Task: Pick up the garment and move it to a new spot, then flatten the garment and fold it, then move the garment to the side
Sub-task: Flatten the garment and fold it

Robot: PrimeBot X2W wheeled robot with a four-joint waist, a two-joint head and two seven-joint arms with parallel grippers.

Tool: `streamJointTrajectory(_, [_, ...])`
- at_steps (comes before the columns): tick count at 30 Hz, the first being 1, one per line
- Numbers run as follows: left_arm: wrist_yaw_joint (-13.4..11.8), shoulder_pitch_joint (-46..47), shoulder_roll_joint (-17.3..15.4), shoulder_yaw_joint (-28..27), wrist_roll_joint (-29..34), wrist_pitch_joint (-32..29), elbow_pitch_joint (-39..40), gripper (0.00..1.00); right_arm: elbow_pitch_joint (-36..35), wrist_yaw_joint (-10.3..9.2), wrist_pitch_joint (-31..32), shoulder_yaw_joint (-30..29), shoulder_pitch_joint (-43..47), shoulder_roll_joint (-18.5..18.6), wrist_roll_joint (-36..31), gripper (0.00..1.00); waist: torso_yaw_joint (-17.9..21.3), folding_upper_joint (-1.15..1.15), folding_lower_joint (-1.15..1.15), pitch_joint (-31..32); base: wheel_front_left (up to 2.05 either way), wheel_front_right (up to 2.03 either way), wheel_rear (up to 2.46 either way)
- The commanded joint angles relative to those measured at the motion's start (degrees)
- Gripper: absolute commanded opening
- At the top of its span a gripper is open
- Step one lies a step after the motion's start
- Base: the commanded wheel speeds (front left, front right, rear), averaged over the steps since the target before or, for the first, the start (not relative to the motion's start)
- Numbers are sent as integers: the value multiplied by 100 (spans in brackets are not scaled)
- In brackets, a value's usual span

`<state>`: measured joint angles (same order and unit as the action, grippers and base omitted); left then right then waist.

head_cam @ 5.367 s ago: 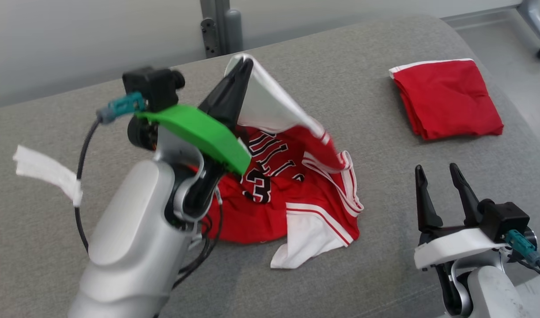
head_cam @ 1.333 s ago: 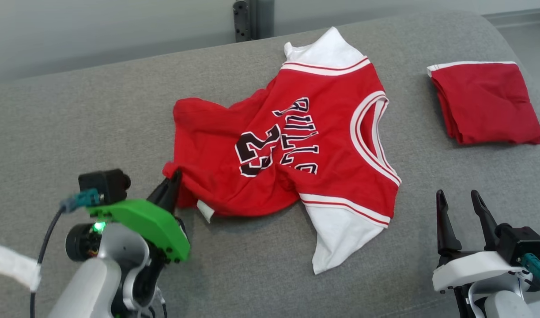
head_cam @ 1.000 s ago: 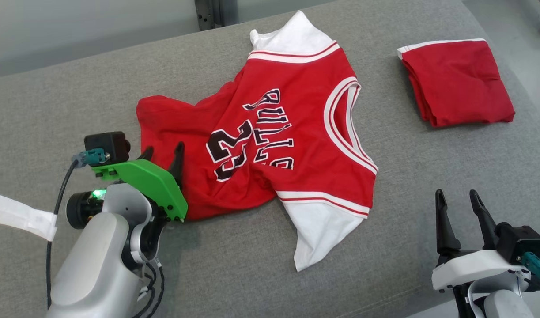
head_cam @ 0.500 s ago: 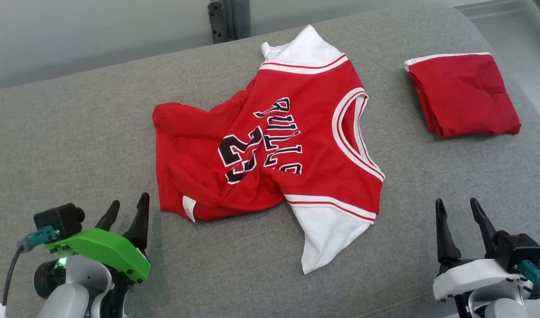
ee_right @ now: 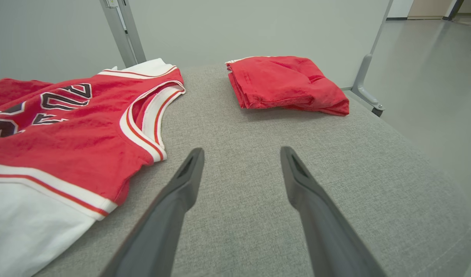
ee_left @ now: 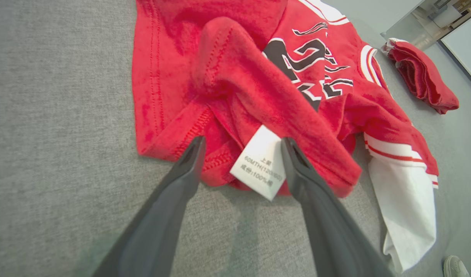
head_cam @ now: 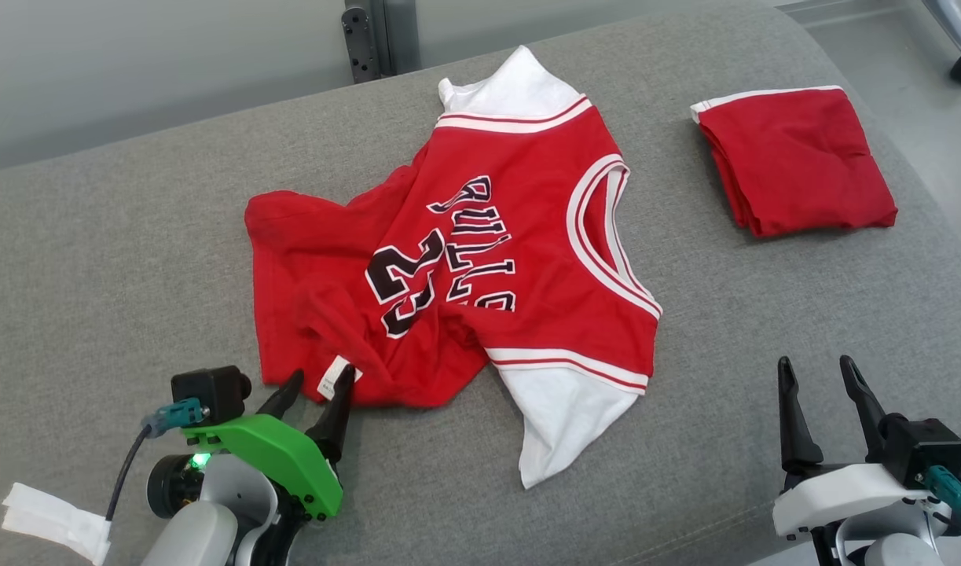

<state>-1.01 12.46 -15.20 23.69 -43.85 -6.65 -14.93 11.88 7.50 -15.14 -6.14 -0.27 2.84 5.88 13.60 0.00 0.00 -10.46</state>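
Left wrist view | left gripper [ee_left: 243, 142] fingers spread wide, empty, straddling white care label [ee_left: 259, 166] at bunched hem of red jersey [ee_left: 235, 77], which lies rumpled on grey cushion [ee_left: 58, 115] | right gripper [ee_right: 241, 151] wide, empty, apart from it | likely soft, light, limp: pinch hem corner.

left gripper [head_cam: 320, 374]: two long, dark, tapering fingers [head_cam: 335, 417]
left mount [head_cam: 272, 460]: bright green plate, small dark screws at its near edge
left camera [head_cam: 209, 391]: black block, teal plug [head_cam: 174, 413], black cable [head_cam: 122, 479]
left forearm [head_cam: 197, 538]: rounded, silver-grey
tape tag [head_cam: 56, 523]: white, on the cable
right gripper [head_cam: 816, 363]: matching dark fingers
right mount [head_cam: 834, 489]: white plate
right camera [head_cam: 920, 452]: black block
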Motion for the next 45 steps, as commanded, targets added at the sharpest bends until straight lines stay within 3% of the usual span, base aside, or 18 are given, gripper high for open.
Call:
streamJointTrajectory(1, [18,103,-2,20,50,24,-73,100,-7,-2,1,-3,19,13,-32,100,21,0,0,-2,0,0,0])
streamJointTrajectory(19, [206,815,88,309,269,5,-999,100,14,-2,0,56,-83,14,48,100,132,0,0,-75,0,0,0])
streamJointTrajectory(21, [208,753,40,283,236,14,-956,91,12,-2,0,38,-43,14,65,100,133,0,0,-79,0,0,0])
streamJointTrajectory(23, [200,678,-23,264,237,12,-878,88,9,-2,1,13,-17,13,90,100,116,0,0,-80,0,0,0])
streamJointTrajectory(28, [103,444,-169,146,116,-10,-498,100,32,-2,0,-24,-19,13,115,100,23,0,0,-53,0,0,0])
streamJointTrajectory(38, [49,93,-239,159,-173,-401,14,100,33,-2,0,18,-110,14,135,100,-122,0,0,-53,0,0,0])
streamJointTrajectory(39, [63,122,-250,186,-143,-438,3,93,34,-2,1,31,-114,14,136,100,-119,0,0,-51,0,0,0])
streamJointTrajectory(41, [69,175,-210,207,-166,-460,17,51,35,-2,1,54,-118,14,134,100,-105,0,0,-57,0,0,0])
streamJointTrajectory(45, [131,199,-176,254,-263,-563,5,35,30,-2,0,27,-80,14,141,100,-91,0,0,-66,0,0,0])
